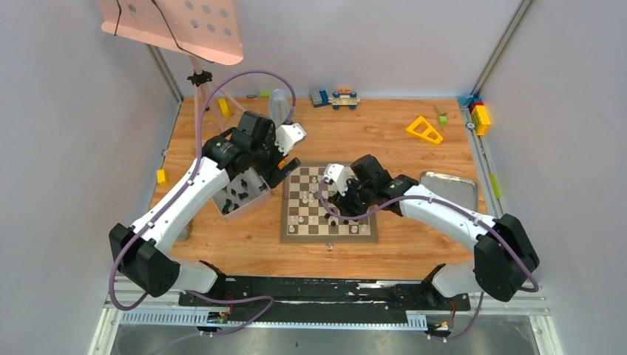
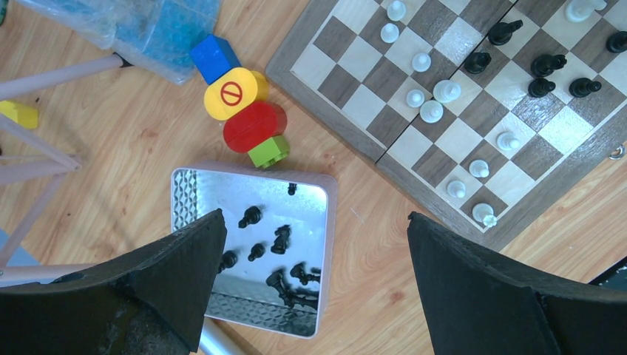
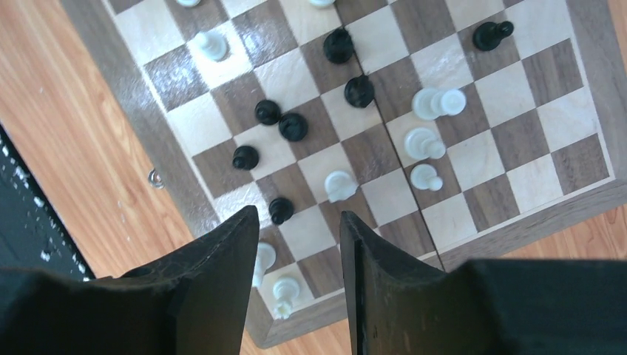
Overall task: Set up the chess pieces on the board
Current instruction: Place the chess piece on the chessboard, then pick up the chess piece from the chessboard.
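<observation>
The wooden chessboard [image 1: 329, 238] lies mid-table with several white pieces [image 2: 432, 111] and black pieces [image 2: 543, 66] scattered on its squares. A small metal tray [image 2: 185, 192] left of the board holds several black pieces [image 2: 281, 238]. My left gripper [image 1: 281, 166] hangs above this tray and the bare wood beside it, wide open and empty [image 2: 316, 216]. My right gripper [image 1: 330, 198] hovers over the board's near rows, open with a narrow gap and empty [image 3: 299, 214]. Below it are black pieces [image 3: 293, 126] and white pieces [image 3: 425, 140].
A stack of coloured toy blocks [image 2: 244, 111] lies between the tray and the board. A grey metal tray [image 1: 451, 188] sits right of the board. A yellow triangle block [image 1: 424, 129], more toys [image 1: 336, 97] and a stand's legs [image 1: 198, 96] are at the back.
</observation>
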Motion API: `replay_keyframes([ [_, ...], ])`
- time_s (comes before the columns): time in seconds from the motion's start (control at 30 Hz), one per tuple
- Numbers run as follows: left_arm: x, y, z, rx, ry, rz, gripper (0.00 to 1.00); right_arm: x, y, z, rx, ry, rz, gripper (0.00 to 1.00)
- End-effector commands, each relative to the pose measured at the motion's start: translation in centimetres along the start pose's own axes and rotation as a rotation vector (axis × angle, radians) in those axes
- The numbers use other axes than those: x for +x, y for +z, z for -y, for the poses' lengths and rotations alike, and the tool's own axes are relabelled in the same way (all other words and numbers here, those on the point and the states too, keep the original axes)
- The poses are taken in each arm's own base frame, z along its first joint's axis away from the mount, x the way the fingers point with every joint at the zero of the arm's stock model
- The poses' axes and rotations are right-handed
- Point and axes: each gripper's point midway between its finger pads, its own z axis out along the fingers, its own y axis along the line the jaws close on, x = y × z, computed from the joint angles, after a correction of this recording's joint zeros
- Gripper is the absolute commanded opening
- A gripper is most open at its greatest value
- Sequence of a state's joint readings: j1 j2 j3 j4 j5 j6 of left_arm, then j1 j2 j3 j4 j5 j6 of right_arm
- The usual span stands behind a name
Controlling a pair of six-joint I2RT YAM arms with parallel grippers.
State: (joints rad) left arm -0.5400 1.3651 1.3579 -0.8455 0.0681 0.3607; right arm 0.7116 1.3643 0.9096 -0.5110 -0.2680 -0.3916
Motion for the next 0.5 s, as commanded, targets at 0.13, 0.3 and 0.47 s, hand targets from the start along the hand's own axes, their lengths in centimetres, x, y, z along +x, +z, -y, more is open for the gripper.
replay_keyframes([
  [0.13,-1.5,-1.3,-0.6,-0.031,-0.011,0.071,1.0,-1.7,2.0,3.1,0.103,0.101,-0.011,0.43],
  [0.3,-1.3,-1.4,-0.7,-0.035,-0.005,0.069,1.0,-1.2,2.7,3.5,0.116,0.115,-0.037,0.41],
  [0.47,-1.2,-1.2,-0.7,-0.04,-0.001,0.069,1.0,-0.9,3.2,3.7,0.12,0.117,-0.05,0.39],
])
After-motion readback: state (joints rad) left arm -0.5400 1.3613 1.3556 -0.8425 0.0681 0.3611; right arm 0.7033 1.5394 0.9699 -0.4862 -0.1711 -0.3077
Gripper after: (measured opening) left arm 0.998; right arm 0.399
